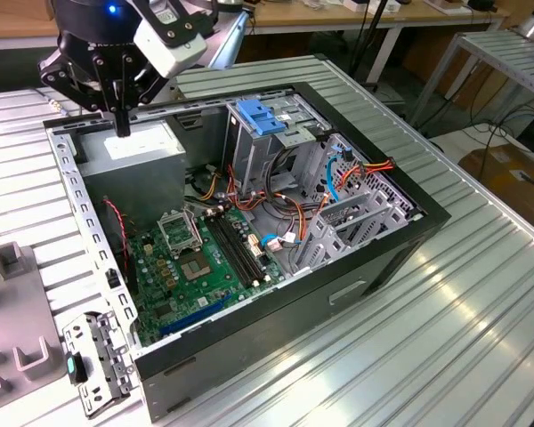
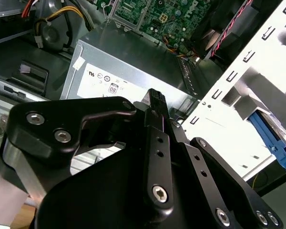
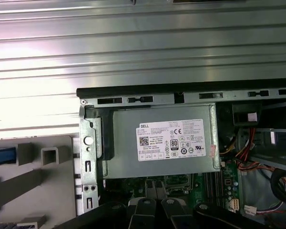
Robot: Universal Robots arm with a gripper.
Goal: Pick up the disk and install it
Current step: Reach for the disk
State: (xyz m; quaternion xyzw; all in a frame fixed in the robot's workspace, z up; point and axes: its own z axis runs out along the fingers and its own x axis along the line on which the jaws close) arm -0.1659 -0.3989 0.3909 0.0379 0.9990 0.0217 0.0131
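Fingers (image 1: 122,117) pressed together and empty, we hover above the power supply (image 1: 135,147) at the case (image 1: 68,182) corner, since the disk (image 2: 271,140) lies ungrasped outside the case wall.

Case (image 1: 249,342), top open: room lay clear above motherboard (image 1: 196,258); gripper (image 1: 122,132) hung over power supply (image 1: 149,147). Obstacles mid-case: upright drive cage (image 1: 247,156), tangled cables (image 1: 289,209) beside it, slotted metal bracket (image 1: 356,215) toward the exterior view's right.
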